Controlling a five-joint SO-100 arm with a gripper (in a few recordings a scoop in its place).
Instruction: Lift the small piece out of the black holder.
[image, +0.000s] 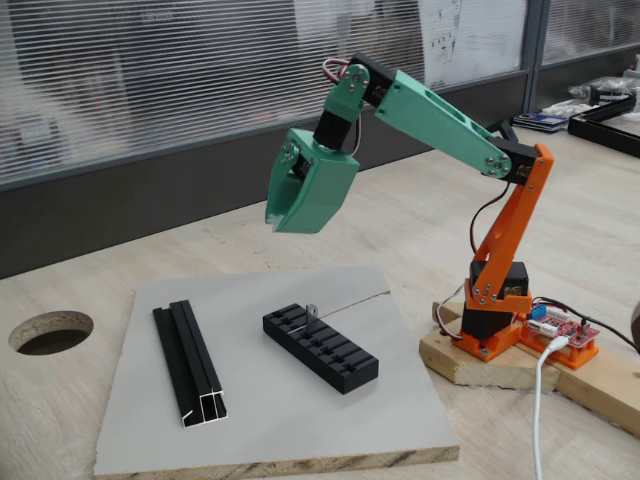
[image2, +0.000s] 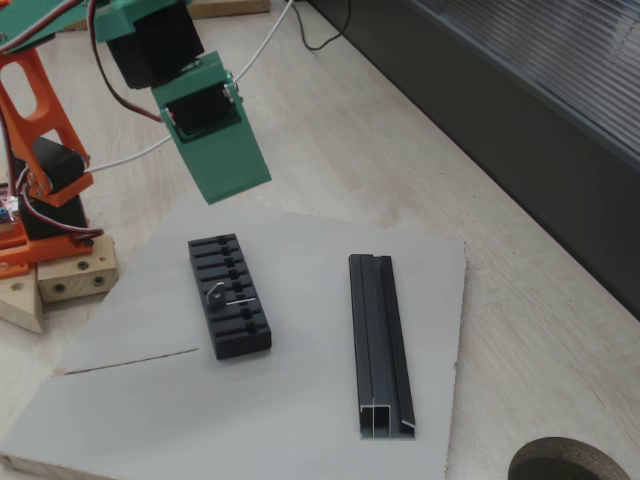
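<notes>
While no readable writing is seen, a grey board (image: 270, 420) is laid on the bench (image: 100, 290). Above it the empty green pincer (image: 285, 222) is hung slightly open. The black holder (image: 322, 348) is set diagonally, the small piece (image: 312, 313) upright in a slot.

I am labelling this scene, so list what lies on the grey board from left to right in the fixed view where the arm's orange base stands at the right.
Grooved black rail → black holder, with the small piece standing in a slot near its far end.
</notes>
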